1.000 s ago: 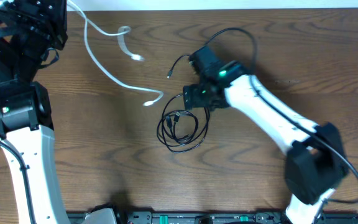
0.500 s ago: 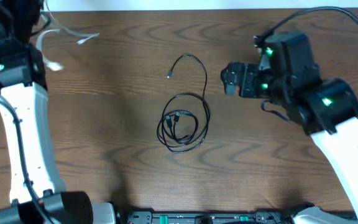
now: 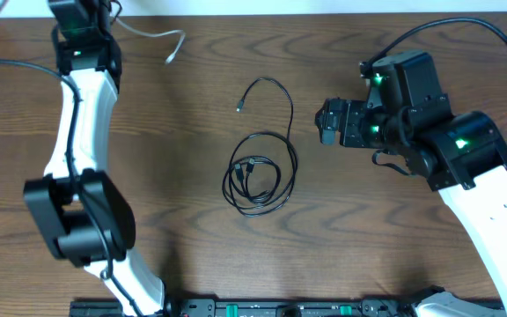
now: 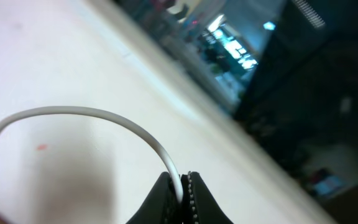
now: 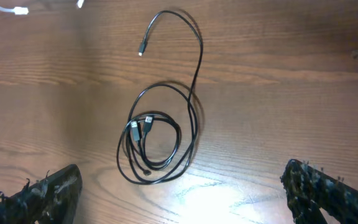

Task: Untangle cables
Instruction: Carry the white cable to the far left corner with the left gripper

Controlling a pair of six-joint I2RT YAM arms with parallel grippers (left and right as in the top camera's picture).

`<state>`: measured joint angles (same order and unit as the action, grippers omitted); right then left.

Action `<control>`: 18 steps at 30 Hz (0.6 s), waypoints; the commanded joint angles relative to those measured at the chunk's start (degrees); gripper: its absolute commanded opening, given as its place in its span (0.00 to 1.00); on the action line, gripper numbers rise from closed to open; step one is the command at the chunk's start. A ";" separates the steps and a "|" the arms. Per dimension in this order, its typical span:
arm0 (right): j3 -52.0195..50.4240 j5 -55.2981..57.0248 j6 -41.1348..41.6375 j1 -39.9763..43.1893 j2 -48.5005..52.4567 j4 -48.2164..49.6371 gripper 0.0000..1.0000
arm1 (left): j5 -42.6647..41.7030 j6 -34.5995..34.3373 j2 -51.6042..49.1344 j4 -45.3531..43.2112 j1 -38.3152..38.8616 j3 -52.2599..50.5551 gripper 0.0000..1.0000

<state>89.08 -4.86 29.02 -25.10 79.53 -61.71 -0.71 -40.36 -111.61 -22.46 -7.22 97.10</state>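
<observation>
L gripper (image 4: 184, 186) clenched on white cable (image 4: 104, 115), arm stretched far; R gripper (image 5: 185, 194) released, hovering.

White cable (image 4: 92, 112): thin pale cord pinched between the closed fingertips of the left gripper (image 4: 184, 186), arching up and to the left from them. Black cables (image 5: 160, 134): two thin cords coiled together in flat, overlapping loops, lying loose ahead of the wide-spread right gripper (image 5: 185, 186) and untouched by it. One strand leaves the coil on its far side, hooks over, and ends in a small plug.
</observation>
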 commanded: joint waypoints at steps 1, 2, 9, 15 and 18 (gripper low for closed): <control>0.04 0.94 -0.83 -0.50 1.90 0.11 0.99 | 7.37 10.97 -5.53 -1.33 -0.61 0.76 0.08; 0.04 1.36 -0.81 -0.50 2.45 -0.20 0.99 | 8.79 13.77 -7.43 -1.92 -1.18 0.74 0.08; 0.04 1.73 -0.74 -0.50 7.30 -1.75 0.99 | 18.16 20.22 -17.59 -2.16 -9.73 0.74 0.07; 0.04 1.49 1.16 -0.50 10.80 -1.95 0.99 | 17.88 27.85 -21.09 6.60 -18.49 0.74 0.95; 0.04 1.46 1.18 -0.50 12.15 -1.92 0.99 | 13.27 27.87 -20.68 10.29 -21.20 0.74 0.95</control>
<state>89.08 -3.84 29.52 -25.17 90.41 -63.48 15.25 -15.57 -132.53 -14.02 -26.44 97.10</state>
